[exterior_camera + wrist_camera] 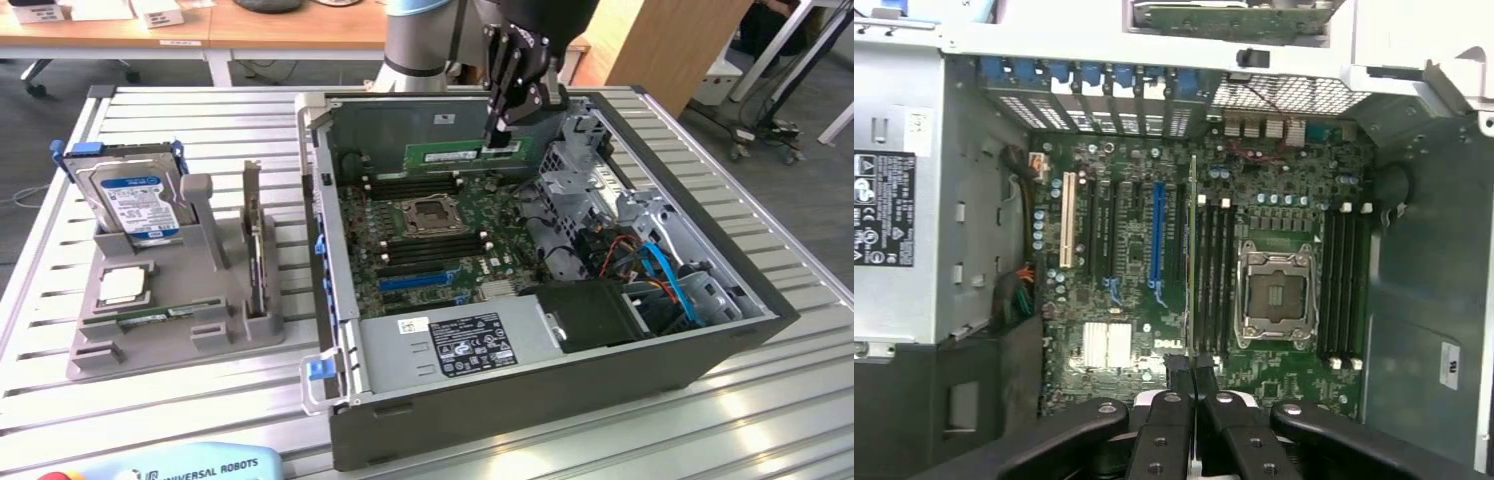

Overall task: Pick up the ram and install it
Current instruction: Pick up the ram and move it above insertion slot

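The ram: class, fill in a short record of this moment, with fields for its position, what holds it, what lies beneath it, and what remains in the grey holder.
ram: lifted, long edge level, inside the open computer case
gripper: shut on the ram, nearer its end on the exterior view's right
beneath: motherboard with an open CPU socket
seated in a slot: not yet
grey holder: hard drive standing upright, CPU chip lying flat
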You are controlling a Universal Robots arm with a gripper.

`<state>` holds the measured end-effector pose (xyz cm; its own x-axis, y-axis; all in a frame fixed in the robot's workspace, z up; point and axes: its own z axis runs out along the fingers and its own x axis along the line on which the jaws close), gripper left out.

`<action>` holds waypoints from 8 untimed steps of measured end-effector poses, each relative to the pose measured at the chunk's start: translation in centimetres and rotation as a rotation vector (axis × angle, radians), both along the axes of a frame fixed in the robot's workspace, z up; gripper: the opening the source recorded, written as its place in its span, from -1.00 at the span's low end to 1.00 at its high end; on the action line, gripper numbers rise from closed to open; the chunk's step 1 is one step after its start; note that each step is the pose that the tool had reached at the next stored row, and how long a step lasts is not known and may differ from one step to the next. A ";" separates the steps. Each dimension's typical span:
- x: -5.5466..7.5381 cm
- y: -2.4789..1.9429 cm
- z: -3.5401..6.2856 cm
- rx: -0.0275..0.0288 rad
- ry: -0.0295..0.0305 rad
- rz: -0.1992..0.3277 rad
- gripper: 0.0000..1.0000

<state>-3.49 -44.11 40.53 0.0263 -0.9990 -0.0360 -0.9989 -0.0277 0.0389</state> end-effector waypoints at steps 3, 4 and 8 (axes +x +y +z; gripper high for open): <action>0.0 0.87 -0.05 -0.0001 0.0000 -0.001 -0.76; 0.0 1.16 -0.08 0.0000 0.0000 -0.001 -0.76; 0.0 3.68 -0.25 0.0001 0.0000 -0.002 -0.76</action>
